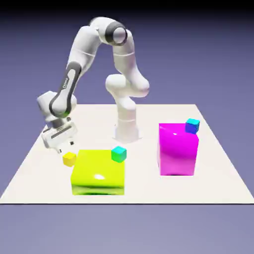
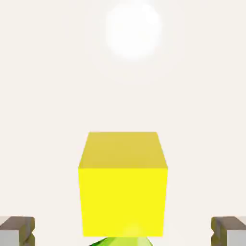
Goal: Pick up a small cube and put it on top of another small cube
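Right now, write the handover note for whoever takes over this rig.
Gripper: open, empty, its fingers standing wide on both sides of the small yellow cube, not touching it.
Yellow cube: on the table, at the exterior view's left of the large yellow-green block.
Teal cube: on the yellow-green block's top, at its far right corner in the exterior view.
Also there: a magenta block with a tiny blue cube on it; not part of the job.
Done: gripper lined up over the yellow cube.
Left: close, lift, carry to the teal cube, set it on top, release.
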Controlling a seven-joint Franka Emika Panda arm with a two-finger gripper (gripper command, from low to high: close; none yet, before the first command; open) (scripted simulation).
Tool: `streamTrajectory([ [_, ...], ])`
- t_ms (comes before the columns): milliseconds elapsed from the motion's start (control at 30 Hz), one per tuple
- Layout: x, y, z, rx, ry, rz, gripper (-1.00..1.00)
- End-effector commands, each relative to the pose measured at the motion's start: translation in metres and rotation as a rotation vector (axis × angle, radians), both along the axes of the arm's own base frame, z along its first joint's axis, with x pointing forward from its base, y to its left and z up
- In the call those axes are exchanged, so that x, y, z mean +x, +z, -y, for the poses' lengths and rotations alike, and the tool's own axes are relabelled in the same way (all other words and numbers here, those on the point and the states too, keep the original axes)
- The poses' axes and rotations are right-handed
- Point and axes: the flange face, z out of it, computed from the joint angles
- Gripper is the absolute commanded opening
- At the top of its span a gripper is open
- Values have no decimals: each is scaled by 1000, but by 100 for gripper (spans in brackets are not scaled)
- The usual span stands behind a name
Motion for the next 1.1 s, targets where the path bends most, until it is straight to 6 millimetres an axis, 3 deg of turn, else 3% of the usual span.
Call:
streamTrajectory([
  [0, 1, -11, -3, 0, 0, 0, 0],
  [67, 3, -34, -10, 1, -2, -2, 0],
  [100, 3, -35, -10, 1, -2, -2, 0],
  [133, 3, -35, -10, 1, -2, -2, -100],
  [167, 3, -35, -10, 1, -2, -2, -100],
  [367, -6, 31, 6, 1, -2, -2, -100],
  [600, 103, 60, -18, -69, 729, 40, -100],
  [700, 139, 91, -73, -35, 869, 66, -100],
  [833, 164, 136, -154, -5, 1014, 64, -100],
  [1000, 164, 186, -250, -18, 1182, 0, -100],
  [1067, 156, 185, -253, 0, 1115, -3, -100],
])
